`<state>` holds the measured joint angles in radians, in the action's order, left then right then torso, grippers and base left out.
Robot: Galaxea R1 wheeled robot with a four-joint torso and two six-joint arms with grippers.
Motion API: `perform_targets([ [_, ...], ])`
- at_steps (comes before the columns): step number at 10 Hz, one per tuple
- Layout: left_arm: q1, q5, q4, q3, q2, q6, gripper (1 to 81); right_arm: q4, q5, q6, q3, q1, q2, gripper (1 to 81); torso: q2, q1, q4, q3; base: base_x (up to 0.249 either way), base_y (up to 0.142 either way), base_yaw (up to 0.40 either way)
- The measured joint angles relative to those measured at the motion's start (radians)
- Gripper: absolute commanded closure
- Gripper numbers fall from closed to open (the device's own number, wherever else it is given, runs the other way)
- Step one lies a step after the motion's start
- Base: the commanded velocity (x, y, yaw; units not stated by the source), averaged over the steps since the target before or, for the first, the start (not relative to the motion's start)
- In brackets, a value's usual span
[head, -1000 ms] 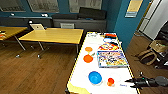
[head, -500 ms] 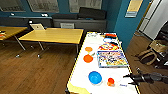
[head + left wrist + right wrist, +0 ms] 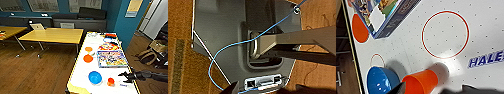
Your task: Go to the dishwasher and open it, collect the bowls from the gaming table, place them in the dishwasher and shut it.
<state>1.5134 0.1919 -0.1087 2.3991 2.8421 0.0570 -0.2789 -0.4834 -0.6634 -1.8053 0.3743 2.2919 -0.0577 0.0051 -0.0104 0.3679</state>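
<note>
Between the earlier head views and this one almost nothing shifted: the table and its dishes sat where they had, and your right gripper [image 3: 126, 76] had crept only slightly in from the lower right of the frame. Judging from that, you were closing on the pick, not yet making it.

The right gripper's two dark fingers were spread apart with nothing between them, poised just beside the small red-orange plastic cup [image 3: 110, 81], which stood near the bottom edge of the frame. Of the left gripper I could not tell the state.

The round blue plastic bowl [image 3: 95, 77] sat just left of that small cup, close but seemingly apart. Two flat orange bowls [image 3: 88, 58] lay farther up the centre. All rested on the white-topped gaming table with the yellow edge [image 3: 79, 70]. The many-coloured cardboard game box [image 3: 111, 58] lay above the gripper, near but clear of it.

In the right wrist view the red-orange cup [image 3: 421, 81] and blue bowl [image 3: 381, 80] sat beside a red ring printed on the tabletop [image 3: 445, 34].

You had bare white surface around the gripper. The table's near yellow edge was close behind the cup and blue bowl, so a nudge towards the bottom of the frame could have tipped one off.
</note>
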Motion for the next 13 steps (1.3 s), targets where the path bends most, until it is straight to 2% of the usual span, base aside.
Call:
perform_targets([
  [3,0.0,0.0,0.007,0.018,0.0,0.0,1.0,0.001,0.0,-0.017,-0.075,0.023,0.072,1.0,0.0,0.0,0.0,0.0,0.0,0.0,0.0],
  [5,0.0,0.0,0.007,0.018,0.0,0.0,1.0,0.003,-0.007,-0.102,-0.113,0.042,0.083,1.0,0.0,0.0,0.0,0.0,0.0,0.0,0.0],
  [6,0.0,0.0,0.007,0.019,0.0,0.0,1.0,0.01,-0.008,-0.119,-0.135,0.041,0.086,1.0,0.0,0.0,0.0,0.0,0.0,0.0,0.0],
  [13,0.0,0.0,0.008,0.019,0.0,0.0,1.0,0.026,-0.016,-0.128,-0.154,0.027,0.124,1.0,0.0,0.0,0.0,0.0,0.0,0.0,0.0],
])
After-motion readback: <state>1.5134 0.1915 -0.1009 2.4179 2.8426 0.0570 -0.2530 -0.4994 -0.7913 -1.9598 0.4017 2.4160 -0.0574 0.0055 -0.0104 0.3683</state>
